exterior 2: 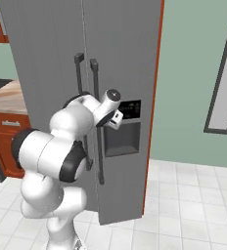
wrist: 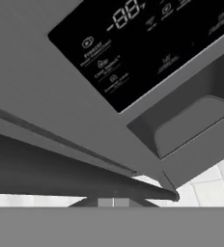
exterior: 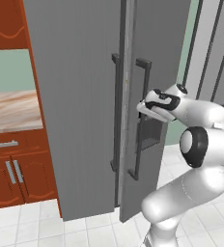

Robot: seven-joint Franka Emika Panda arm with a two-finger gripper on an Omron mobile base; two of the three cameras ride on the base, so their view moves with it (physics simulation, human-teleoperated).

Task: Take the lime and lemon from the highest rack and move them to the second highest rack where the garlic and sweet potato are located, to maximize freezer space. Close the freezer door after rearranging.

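Your gripper closed and empty, pressed against the freezer door just beside its vertical handle, the dispenser recess directly below, door standing slightly ajar.

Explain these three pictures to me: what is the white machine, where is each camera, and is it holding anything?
The white machine is a robot arm on a driving base in a rendered kitchen. Two pictures come from cameras on the base, behind the arm to its left and right; the third looks along its hand. The gripper is shut, holds nothing, and sits close against the freezer door, beside its handle. The hand view shows that door's dark display panel and dispenser recess. Both fridge doors look closed or nearly so.
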